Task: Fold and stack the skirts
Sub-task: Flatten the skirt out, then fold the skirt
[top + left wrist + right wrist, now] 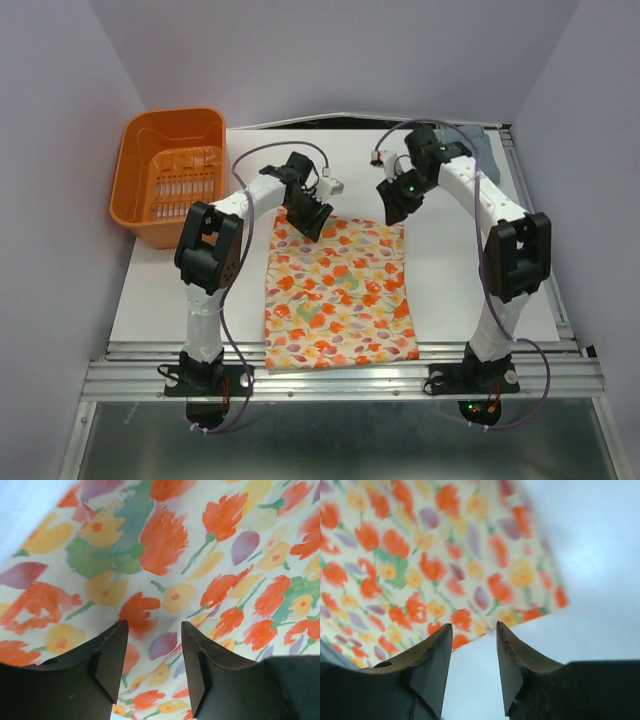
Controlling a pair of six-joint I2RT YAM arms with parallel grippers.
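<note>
White table (450, 290) bears a flat floral skirt (340, 295) — and an orange basket (160, 228).

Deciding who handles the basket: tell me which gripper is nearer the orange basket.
Left. The left gripper is over the skirt's far left corner, on the orange basket's side; the right gripper is over the far right corner, farther off.

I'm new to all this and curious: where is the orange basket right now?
In the top view, the orange basket sits at the far left, left of the left gripper and clear of the flowered skirt.
</note>
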